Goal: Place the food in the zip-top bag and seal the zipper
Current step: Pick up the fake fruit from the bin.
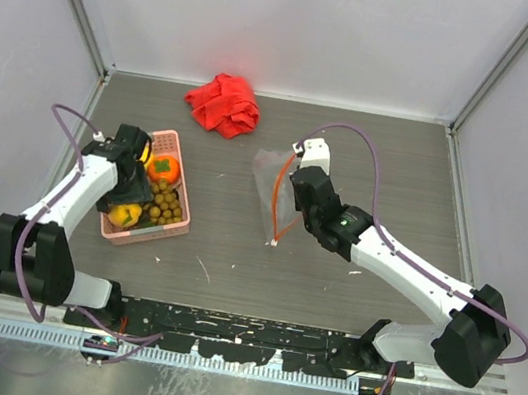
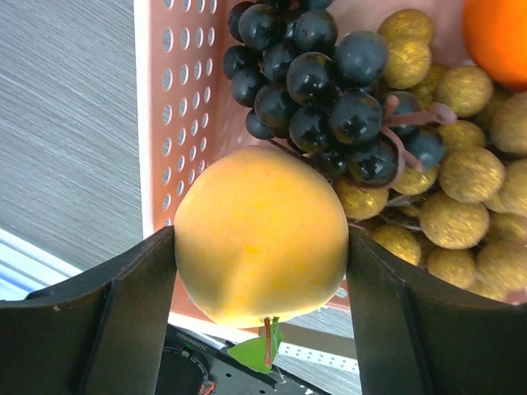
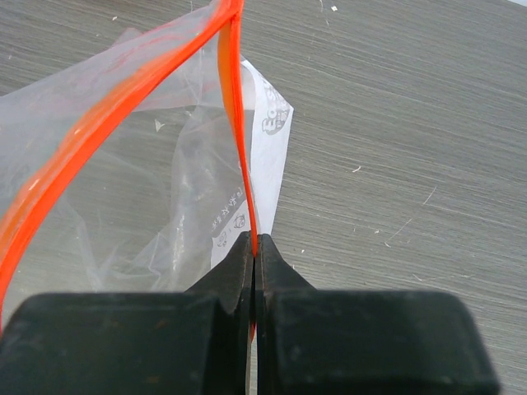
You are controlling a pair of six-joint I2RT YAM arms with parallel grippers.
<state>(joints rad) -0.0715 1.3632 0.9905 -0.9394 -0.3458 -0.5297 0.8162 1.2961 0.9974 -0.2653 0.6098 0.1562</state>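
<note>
My left gripper [image 1: 127, 203] is shut on the yellow peach [image 2: 259, 234] at the near end of the pink basket [image 1: 175, 231]; a finger [image 2: 123, 313] presses each side of it. The persimmon [image 1: 163, 170], the olive-brown grapes [image 1: 166, 207] and the dark berries [image 2: 321, 82] lie in the basket. The clear zip-top bag [image 1: 268, 173] is at the table's middle. My right gripper [image 1: 298, 185] is shut on one side of its orange-red zipper [image 3: 237, 132] and holds that side up. The other zipper side [image 3: 90, 123] bows away, so the mouth stands open.
A red cloth [image 1: 224, 105] lies crumpled at the back of the table. The basket's perforated wall [image 2: 177, 107] is just left of the peach. Grey walls close in the table on the left, right and back.
</note>
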